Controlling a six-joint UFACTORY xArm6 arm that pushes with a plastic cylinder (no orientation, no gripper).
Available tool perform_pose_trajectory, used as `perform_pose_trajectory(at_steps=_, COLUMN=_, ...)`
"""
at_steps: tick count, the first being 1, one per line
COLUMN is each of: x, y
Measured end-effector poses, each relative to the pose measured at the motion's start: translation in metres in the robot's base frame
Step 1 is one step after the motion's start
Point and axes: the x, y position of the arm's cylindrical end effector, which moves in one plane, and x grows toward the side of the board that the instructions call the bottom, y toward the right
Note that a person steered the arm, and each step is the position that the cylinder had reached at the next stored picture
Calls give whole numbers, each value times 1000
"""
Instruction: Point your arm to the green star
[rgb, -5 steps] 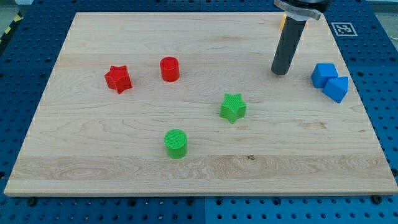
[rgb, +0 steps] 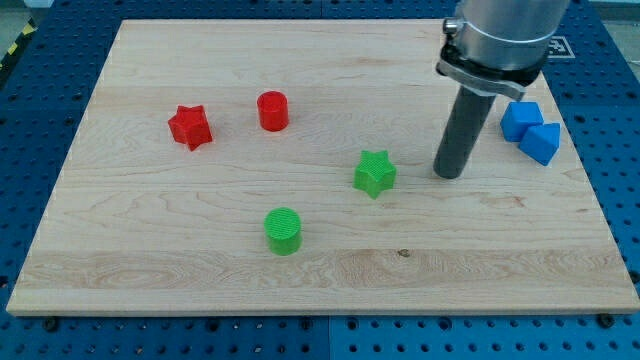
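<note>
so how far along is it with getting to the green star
Partly there. My tip has come down the board over the last half second and now sits level with the green star, on its right, with bare wood between them. Left: close that gap leftward. The blue blocks behind it look undisturbed.

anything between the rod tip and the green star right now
Nothing. In the camera view, my tip sits to the view's right of the green star, apart from it, with only bare wooden board between them.
</note>
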Motion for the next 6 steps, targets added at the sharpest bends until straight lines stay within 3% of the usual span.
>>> perform_pose_trajectory(at_steps=6, x=22, y=-44)
